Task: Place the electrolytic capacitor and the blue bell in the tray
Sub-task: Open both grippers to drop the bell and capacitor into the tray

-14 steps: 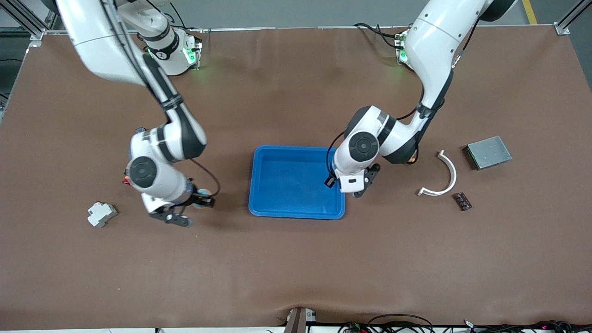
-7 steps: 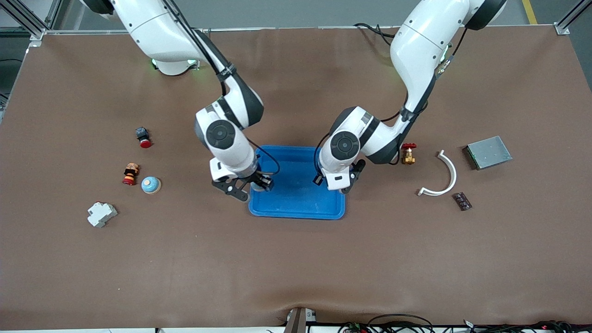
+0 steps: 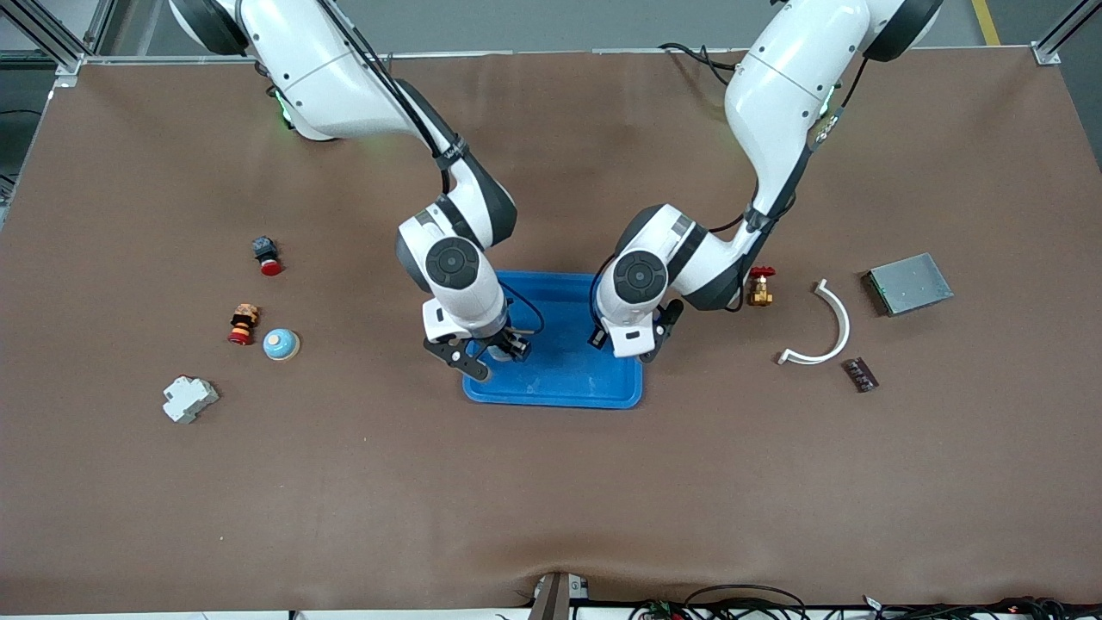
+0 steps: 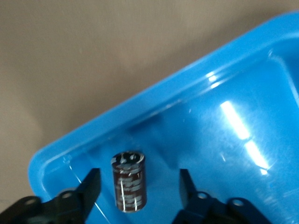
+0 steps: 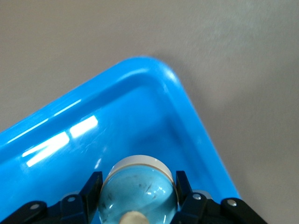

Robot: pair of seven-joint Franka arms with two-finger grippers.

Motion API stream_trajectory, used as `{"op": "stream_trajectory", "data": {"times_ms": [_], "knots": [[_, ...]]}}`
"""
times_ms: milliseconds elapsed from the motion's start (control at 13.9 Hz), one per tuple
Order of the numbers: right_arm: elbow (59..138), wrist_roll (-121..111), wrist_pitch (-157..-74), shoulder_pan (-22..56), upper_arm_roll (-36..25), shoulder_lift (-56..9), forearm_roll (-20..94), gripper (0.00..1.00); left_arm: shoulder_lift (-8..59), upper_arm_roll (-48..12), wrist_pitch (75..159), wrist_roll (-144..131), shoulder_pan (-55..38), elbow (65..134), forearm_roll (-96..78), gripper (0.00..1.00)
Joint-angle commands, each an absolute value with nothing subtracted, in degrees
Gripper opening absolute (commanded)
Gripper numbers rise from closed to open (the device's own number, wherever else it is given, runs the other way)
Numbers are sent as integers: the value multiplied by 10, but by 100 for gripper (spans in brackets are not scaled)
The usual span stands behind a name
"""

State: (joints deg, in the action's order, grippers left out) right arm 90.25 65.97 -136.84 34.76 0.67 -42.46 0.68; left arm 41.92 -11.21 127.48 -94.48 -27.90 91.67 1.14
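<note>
blue tray (image 3: 564, 392) under open left pincer (image 4: 138, 186); right pincer (image 5: 135, 189) grips blue bell (image 5: 138, 191).

A robotics lab or test workshop: two white arms bolted along the twelve o'clock edge of a brown-covered table (image 3: 551, 482), aluminium frame posts (image 3: 52, 39) at its corners, cables (image 3: 749, 598) bundled at six o'clock.

The shallow bright blue plastic tray (image 4: 196, 93) is smooth and glossy. The dark brown cylindrical capacitor (image 4: 129, 182) has a shiny sleeve. The brown surface (image 3: 551, 482) looks matt.
</note>
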Motion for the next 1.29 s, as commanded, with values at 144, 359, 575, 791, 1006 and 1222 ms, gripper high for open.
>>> {"op": "stream_trajectory", "data": {"times_ms": [144,359,575,791,1006,1222], "knots": [[858,673,-1365,342,8,-465,-17,0,340,-77,1202,-950,-261,912,72,100],[832,673,-1363,340,7,-487,-17,0,310,-71,1135,-892,-196,918,119,100],[823,673,-1367,345,-7,-501,-17,24,305,-76,1120,-761,-111,921,117,100],[823,671,-1367,345,-9,-503,-18,100,315,-75,1122,-626,-36,926,117,100],[813,670,-1354,354,-7,-499,-18,100,334,-76,1129,-527,25,927,113,100],[767,684,-1266,371,-4,-494,-8,100,373,-75,1165,-485,46,924,116,95]]}}
